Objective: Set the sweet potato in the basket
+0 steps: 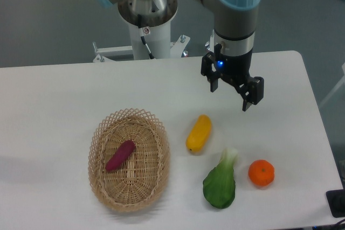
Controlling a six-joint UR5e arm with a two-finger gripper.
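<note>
The magenta-purple sweet potato (120,155) lies inside the oval tan wicker basket (156,181), on its floor, slanted toward the left side. My gripper (230,97) hangs above the table at the right of centre, well away from the basket and up and to the right of the yellow vegetable. Its two dark fingers (248,96) stand apart with nothing between them.
A yellow elongated vegetable (199,133) lies just right of the basket. A green leafy bok choy (220,183) and a round orange fruit (261,173) sit at the front right. The arm's white base post (148,30) stands at the back edge.
</note>
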